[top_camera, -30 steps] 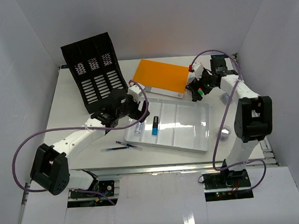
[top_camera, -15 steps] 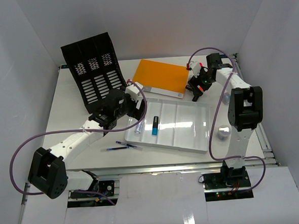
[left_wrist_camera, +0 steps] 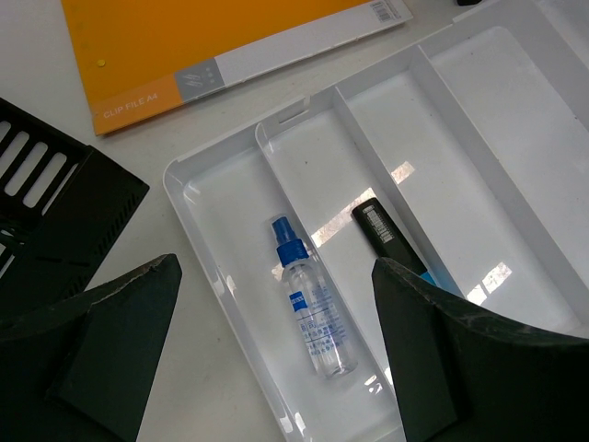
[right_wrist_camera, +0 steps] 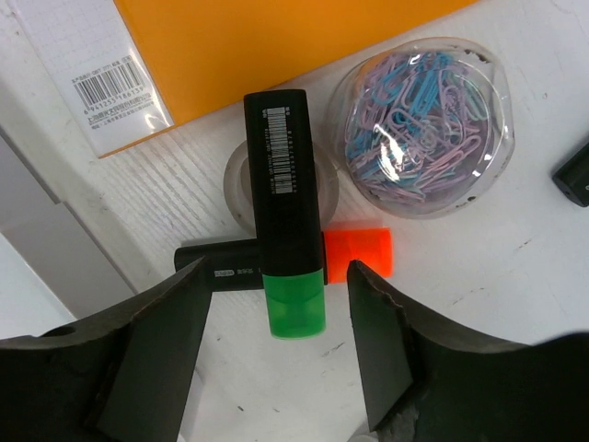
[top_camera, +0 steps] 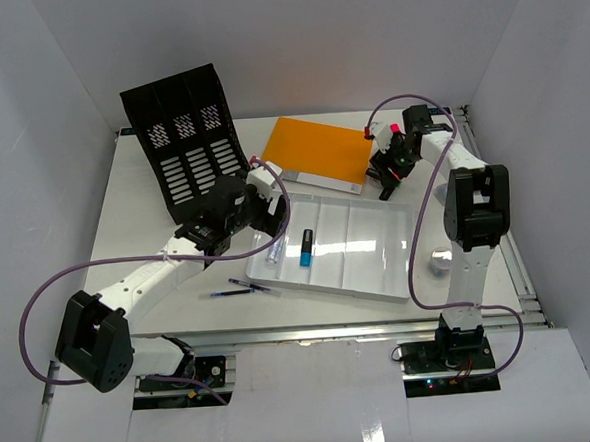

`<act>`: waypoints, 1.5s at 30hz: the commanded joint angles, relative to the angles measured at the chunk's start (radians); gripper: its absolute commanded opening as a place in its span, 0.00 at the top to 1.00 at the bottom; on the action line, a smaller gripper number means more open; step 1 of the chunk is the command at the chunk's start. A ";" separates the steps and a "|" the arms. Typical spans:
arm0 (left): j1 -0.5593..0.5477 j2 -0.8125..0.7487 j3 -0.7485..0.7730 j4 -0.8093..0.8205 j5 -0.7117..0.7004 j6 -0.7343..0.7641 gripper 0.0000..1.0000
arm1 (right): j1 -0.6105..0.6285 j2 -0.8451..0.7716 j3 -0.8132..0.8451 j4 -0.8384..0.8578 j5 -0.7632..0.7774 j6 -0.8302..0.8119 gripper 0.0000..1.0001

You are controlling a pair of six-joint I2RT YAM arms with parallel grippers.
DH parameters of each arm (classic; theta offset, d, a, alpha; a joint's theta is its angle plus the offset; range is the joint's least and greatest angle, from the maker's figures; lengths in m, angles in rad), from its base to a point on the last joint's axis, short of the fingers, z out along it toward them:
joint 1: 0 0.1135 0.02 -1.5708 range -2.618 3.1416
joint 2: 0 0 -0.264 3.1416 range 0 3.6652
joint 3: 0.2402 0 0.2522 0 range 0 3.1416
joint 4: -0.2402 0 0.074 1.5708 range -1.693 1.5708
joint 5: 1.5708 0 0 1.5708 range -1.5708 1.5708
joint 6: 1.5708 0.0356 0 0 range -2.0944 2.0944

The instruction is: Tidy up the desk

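The white desk [top_camera: 135,221] holds a white compartmented tray [top_camera: 378,266]. A clear spray bottle with a blue cap [left_wrist_camera: 313,308] lies in the tray's left compartment, and a black and blue highlighter [left_wrist_camera: 391,235] lies in the one beside it. My left gripper [left_wrist_camera: 274,276] hangs open and empty above the bottle. My right gripper [right_wrist_camera: 278,304] is open and empty, straddling the green cap of a black highlighter [right_wrist_camera: 285,184]. That highlighter lies across an orange-capped one [right_wrist_camera: 359,255] at the desk's back right [top_camera: 387,170].
A clear pot of paper clips [right_wrist_camera: 419,129] and a white tape roll [right_wrist_camera: 241,189] sit by the highlighters. An orange clip file [top_camera: 316,150] lies behind the tray. A black file rack [top_camera: 185,138] stands back left. Pens [top_camera: 244,287] lie in front of the tray, and a small silver object [top_camera: 441,262] to its right.
My right arm has lowered its gripper over the highlighters. My left gripper has barely moved above the tray.
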 commanded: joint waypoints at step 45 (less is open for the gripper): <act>0.015 -0.151 -0.071 0.123 -0.238 -0.061 0.02 | 0.057 -0.310 -0.135 -0.043 -0.175 -0.134 0.82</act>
